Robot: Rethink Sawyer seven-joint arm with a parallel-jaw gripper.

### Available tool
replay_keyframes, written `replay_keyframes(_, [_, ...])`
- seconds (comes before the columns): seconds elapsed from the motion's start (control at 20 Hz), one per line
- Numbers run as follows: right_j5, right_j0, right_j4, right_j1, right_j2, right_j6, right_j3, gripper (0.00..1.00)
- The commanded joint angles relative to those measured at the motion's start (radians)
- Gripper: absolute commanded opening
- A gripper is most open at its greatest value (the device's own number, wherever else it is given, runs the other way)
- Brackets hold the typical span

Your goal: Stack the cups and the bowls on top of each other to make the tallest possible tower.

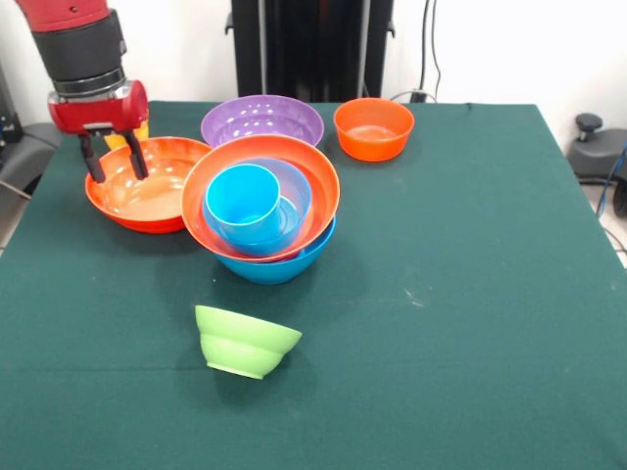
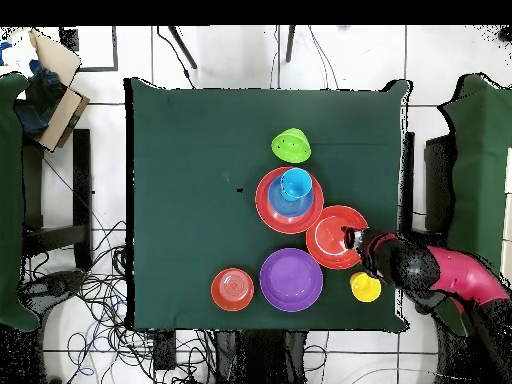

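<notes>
No text, label, brand or number can be read anywhere.

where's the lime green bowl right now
In the front view the lime green bowl sits tilted and alone on the table's near part, just in front of the tower.

The hand (image 1: 114, 163) hangs with its two fingers apart over the large orange bowl (image 1: 142, 186). Just beside it stands the tower (image 1: 263, 211) — a blue cup (image 1: 243, 202) nested inside bowls. Behind are a purple bowl (image 1: 262, 121) and a small orange bowl (image 1: 373, 128) — the lime green bowl (image 1: 245, 341) lies tilted on the green worktop (image 1: 460, 294).
</notes>
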Motion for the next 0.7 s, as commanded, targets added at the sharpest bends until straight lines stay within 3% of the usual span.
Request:
replay_keyframes(0.05, [0.123, 0.008, -0.095, 0.047, 0.048, -0.394, -0.117, 1.00])
replay_keyframes(0.3, [0.102, 0.031, -0.105, 0.008, 0.025, -0.320, -0.096, 1.00])
replay_keyframes(0.7, [0.168, 0.006, -0.086, 0.009, 0.048, -0.415, -0.153, 1.00])
